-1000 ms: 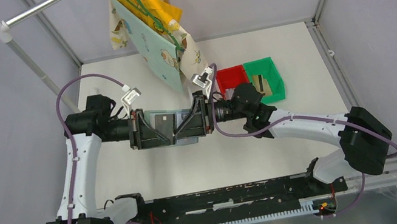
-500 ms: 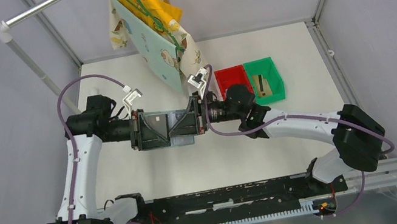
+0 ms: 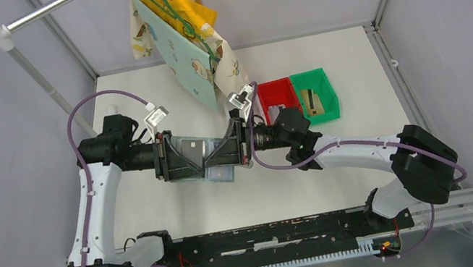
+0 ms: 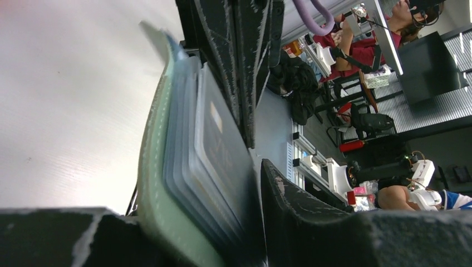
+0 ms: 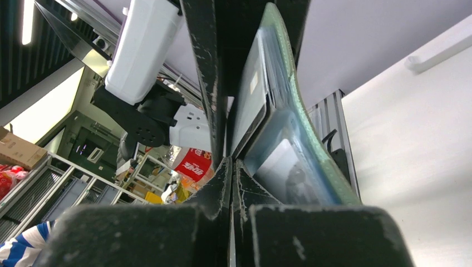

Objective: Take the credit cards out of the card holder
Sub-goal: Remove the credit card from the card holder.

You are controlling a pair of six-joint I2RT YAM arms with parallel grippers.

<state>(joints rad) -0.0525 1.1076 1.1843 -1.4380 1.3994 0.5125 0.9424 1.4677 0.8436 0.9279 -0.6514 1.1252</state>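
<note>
Grey-green card holder (image 3: pixel 195 145) held open above table (image 3: pixel 158 206), left of midway btwn its left & right edges.
Left gripper (image 3: pixel 196 162) partly open around its cover; credit cards (image 5: pixel 247 105) mostly hidden in pockets. Right gripper (image 3: pixel 219 157) fingers pressed together at one card's edge, can't tell if pinching it.

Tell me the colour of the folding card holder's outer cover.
Grey-green cover, best in left wrist view.

Nothing can be read for certain. Left of the holder (image 5: pixel 284 156), in the right wrist view, a red pack (image 5: pixel 192 162) bears white script too small to make out. The card (image 4: pixel 220 147) in the holder shows faint marks, blurred past reading.
</note>
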